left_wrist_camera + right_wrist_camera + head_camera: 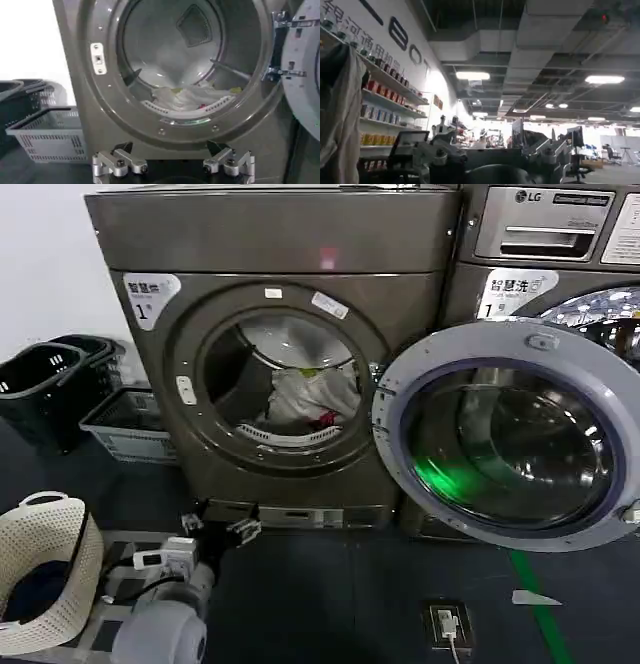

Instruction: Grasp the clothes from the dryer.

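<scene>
Our left gripper [173,161] hangs low before the dryer [270,254], jaws spread wide, nothing held. We should lift it through the opening, over the lip, then drop onto the clothes [187,97] heaped at the drum's front bottom. Right gripper [495,150] points off into the room, also spread.

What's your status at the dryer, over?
Left gripper open, low before the dryer, outside the porthole. Right gripper open, aimed away at the room. Clothes heaped in the drum. Door swung open to the right, path clear.
</scene>
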